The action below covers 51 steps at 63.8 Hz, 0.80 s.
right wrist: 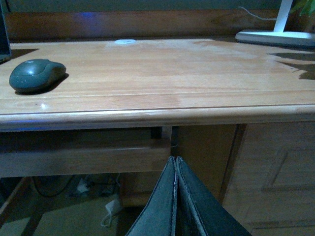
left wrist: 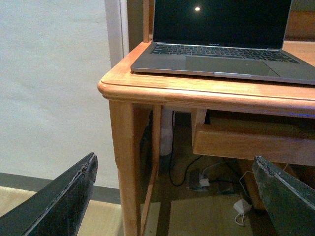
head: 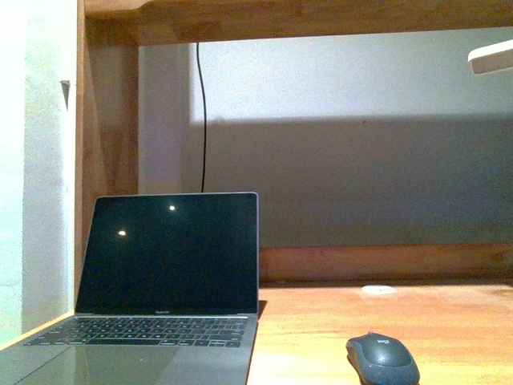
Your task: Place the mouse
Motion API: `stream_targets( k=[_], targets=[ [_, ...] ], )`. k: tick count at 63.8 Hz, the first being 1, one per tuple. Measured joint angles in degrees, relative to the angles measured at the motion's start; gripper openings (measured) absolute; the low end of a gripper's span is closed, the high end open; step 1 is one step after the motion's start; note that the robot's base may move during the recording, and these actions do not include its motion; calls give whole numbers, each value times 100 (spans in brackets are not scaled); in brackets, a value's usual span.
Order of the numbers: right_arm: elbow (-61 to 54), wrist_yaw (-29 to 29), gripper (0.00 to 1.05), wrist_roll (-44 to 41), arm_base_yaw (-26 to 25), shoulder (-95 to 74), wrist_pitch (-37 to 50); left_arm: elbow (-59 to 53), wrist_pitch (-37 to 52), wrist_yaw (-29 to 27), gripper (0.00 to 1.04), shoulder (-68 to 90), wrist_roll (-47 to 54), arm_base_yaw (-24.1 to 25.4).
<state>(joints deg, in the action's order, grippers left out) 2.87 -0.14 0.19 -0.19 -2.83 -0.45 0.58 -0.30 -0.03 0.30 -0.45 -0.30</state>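
Front cam desk-level; wrists below desk [left wrist: 206, 91]

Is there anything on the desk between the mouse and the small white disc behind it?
No. Between the mouse and the white disc only bare desk shows, in the right wrist view and the front view.

Neither arm appeared in the front view. In the left wrist view, the left gripper [left wrist: 174, 196] had its jaws spread wide, one dark finger [left wrist: 59, 201] at the lower left of the frame and the other at the lower right (nothing between them). In the right wrist view, the right gripper [right wrist: 175, 196] rose from the bottom centre, its two fingers pressed together, holding nothing.
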Motion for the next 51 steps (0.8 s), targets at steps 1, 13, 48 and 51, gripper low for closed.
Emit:
stream_targets(
  k=[1, 13, 48, 51],
  targets=[
    [-7, 0, 3, 0, 0, 7, 0, 0, 0, 0, 97, 0, 0, 0],
    [-195, 0, 3, -2, 2, 223, 28, 0, 0, 0, 97, 0, 0, 0],
    [-197, -4, 45, -4, 2, 251, 33, 0, 0, 0, 97, 0, 0, 0],
    [-197, -4, 54, -4, 2, 251, 33, 0, 0, 0, 97, 0, 0, 0]
  ],
)
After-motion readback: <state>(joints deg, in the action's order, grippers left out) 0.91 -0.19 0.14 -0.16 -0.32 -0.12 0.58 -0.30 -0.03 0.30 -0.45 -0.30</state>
